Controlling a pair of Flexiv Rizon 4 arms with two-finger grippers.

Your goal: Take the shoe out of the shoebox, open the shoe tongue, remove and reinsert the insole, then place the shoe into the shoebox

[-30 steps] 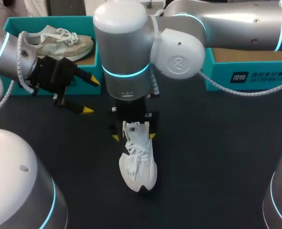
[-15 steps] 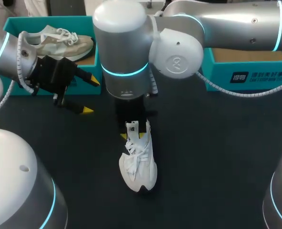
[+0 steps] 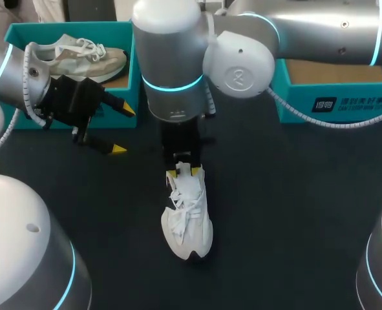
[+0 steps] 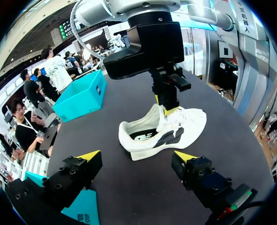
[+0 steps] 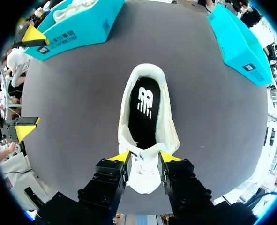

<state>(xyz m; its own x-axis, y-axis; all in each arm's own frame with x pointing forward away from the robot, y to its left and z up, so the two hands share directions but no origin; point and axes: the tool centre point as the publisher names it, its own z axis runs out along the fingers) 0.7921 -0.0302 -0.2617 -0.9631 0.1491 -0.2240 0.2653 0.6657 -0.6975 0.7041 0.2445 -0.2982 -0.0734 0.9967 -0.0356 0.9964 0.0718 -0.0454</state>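
White shoe (image 3: 187, 216) upright on dark surface (image 3: 294, 194), between left box (image 3: 131, 71) and right box (image 3: 346, 103). Right hand (image 5: 144, 157) pinches tongue (image 5: 143, 151) between yellow tips. Left hand (image 4: 137, 156) spread wide, holding nothing, beside left box.

Right hand (image 3: 181, 172) narrowed from wide open, now pinching the shoe tongue (image 5: 144, 150)

My right arm (image 3: 171, 58) and left arm (image 3: 3, 74) are silver-grey tubes with glowing cyan rings at the joints; a round white joint cap (image 3: 237, 76) bears an embossed mark; a white ribbed cable (image 3: 29, 77) hugs the left; my left gripper (image 4: 137, 156) and right gripper (image 5: 144, 157) are black blocks studded with screws, tipped bright yellow.
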